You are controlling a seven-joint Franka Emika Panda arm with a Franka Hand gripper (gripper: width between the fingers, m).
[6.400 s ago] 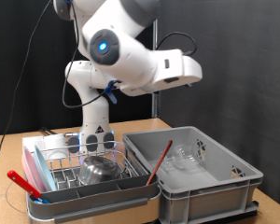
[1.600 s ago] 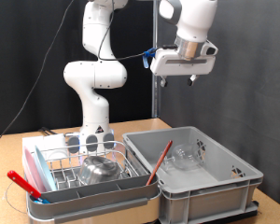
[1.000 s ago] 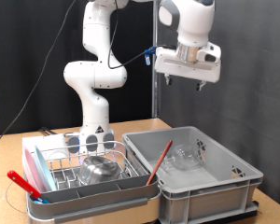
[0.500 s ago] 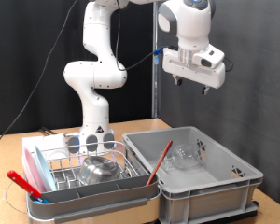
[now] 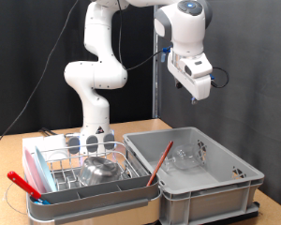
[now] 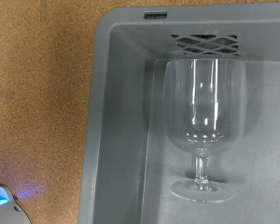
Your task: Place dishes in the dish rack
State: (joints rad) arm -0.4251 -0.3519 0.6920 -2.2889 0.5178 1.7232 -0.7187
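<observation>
The arm (image 5: 98, 70) rises from its base at the back of the counter (image 5: 150, 125) and bends over to the exterior view's right, carrying the gripper (image 5: 194, 97) high above the crate (image 5: 201, 192). The fingers are small and dark against the black backdrop, but they are apart; nothing shows between them. The wrist view shows no fingers at all.

The crate, plain grey and deep, fills the exterior view's lower right. In it lies a clear stemmed glass (image 6: 203, 126), on its side on the crate floor, its bowl near a vented slot in the wall. In the exterior view the glass (image 5: 185, 157) is only a faint glint and its outline is hard to trace. A thin red stick (image 5: 160, 161) stands in the right end of the rack's front trough, its lower end hidden inside.

Just beside the crate, at the exterior view's left, stands the rack (image 5: 80, 169), a wire grid on a pale tray with a grey front trough. A steel bowl (image 5: 101, 170) sits inside the wires. White crockery behind it, near the arm's base, is too blurred to count. A red-handled utensil (image 5: 23, 185) lies across the rack's near-left corner, its far end cut off by the trough.
</observation>
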